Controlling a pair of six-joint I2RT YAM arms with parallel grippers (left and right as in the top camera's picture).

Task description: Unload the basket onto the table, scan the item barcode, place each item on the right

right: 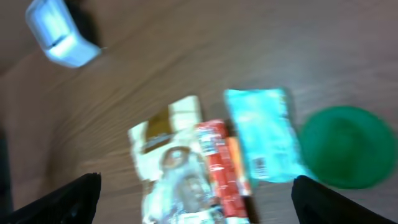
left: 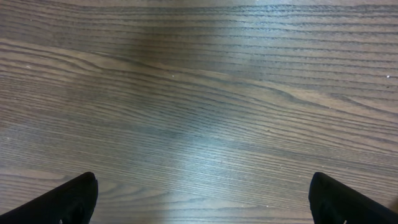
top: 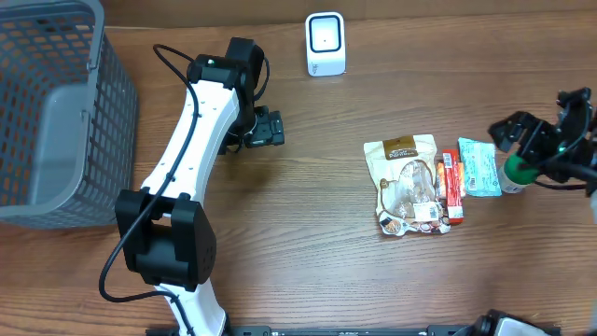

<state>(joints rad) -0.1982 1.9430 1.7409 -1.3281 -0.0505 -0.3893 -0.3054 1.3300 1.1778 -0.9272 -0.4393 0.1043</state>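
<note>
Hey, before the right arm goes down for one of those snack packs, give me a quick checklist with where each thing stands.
1. Right gripper open: ok.
2. Left gripper open, over bare table: ok.
3. Scanner unblocked: ok.
4. Packs separated for a clean pick: not ok. The cream pouch, red bar and teal packet lie close side by side.
5. Barcode position known: cannot tell, the right wrist view is blurred.
</note>
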